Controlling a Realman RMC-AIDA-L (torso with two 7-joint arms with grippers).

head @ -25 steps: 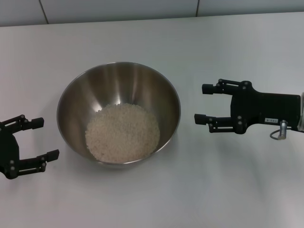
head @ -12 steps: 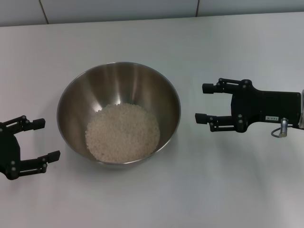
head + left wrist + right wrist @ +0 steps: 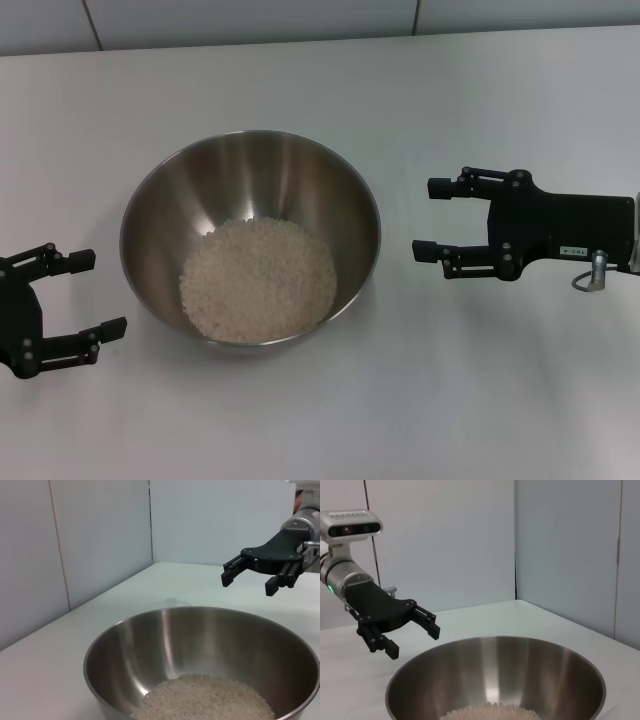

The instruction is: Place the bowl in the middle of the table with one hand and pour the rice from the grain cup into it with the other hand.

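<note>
So you are looking at a large round stainless-steel mixing bowl sitting left of centre in the head view on the plain white matte tabletop, with a pale off-white mound of rice filling its bottom. That placement, mid-table and open on both sides, suits a bowl that is meant to take a pour. The rice lying inside suggests the pour is done, though no grain cup shows in any of the 3 views, so you cannot say where it has gone.

Your black jointed left gripper sits at the lower left edge of the head frame, just beside the bowl's rim but not touching it, jaws spread wide and holding nothing. Your black right gripper hangs at the right of the frame, near the bowl yet apart from it, its 2 fingers likewise wide apart and empty. Both point inward at the bowl, which reads as a parked stance on each flank rather than a grasp.
</note>
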